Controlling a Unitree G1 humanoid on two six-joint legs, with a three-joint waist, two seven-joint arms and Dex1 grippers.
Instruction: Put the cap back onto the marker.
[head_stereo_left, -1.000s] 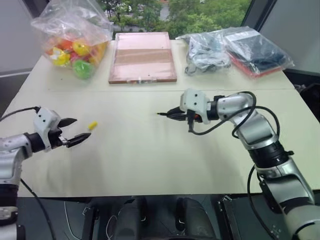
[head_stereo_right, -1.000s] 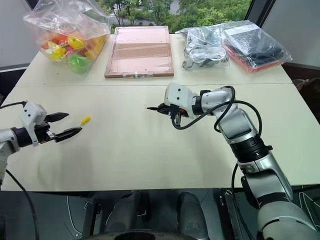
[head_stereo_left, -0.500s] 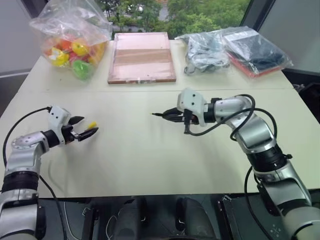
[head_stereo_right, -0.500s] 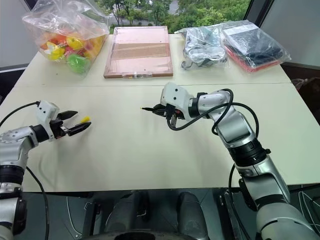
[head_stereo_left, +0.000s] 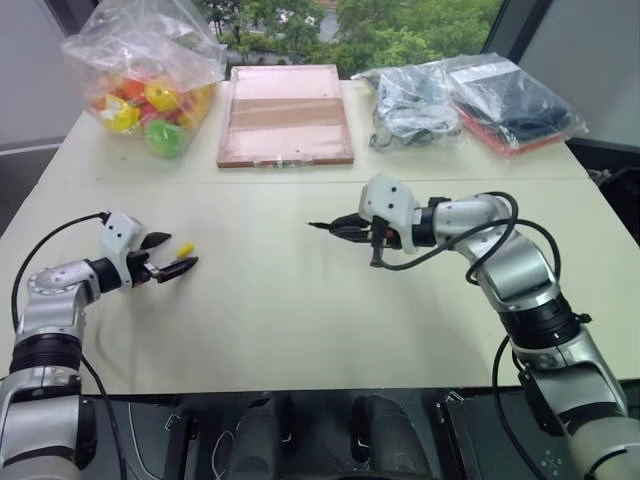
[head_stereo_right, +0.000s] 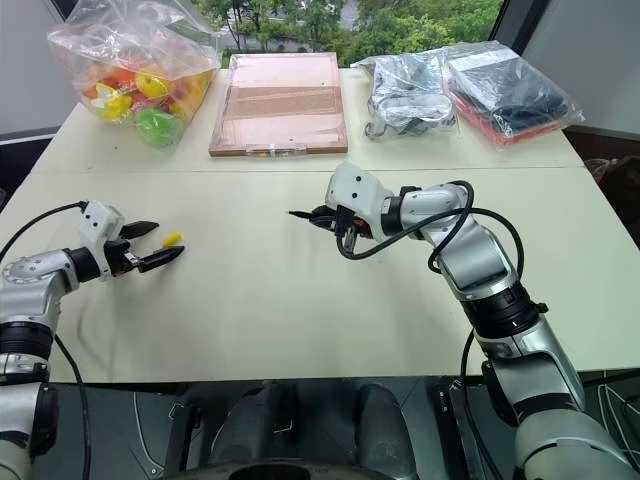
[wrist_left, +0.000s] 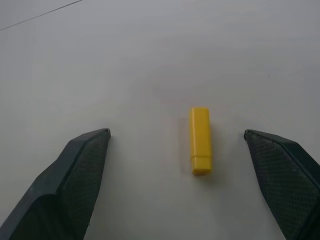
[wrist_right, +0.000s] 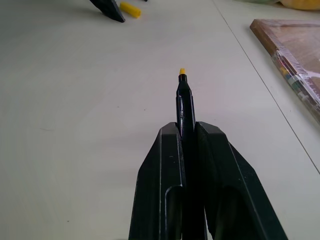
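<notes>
Yellow cap (wrist_left: 200, 141) lying flat on pale surface (wrist_left: 150, 60), between the wide-apart black fingers (wrist_left: 75, 175) of the left hand (wrist_left: 177, 136), touching neither

No writing, label, brand, number or sign can be read anywhere in these views
</notes>
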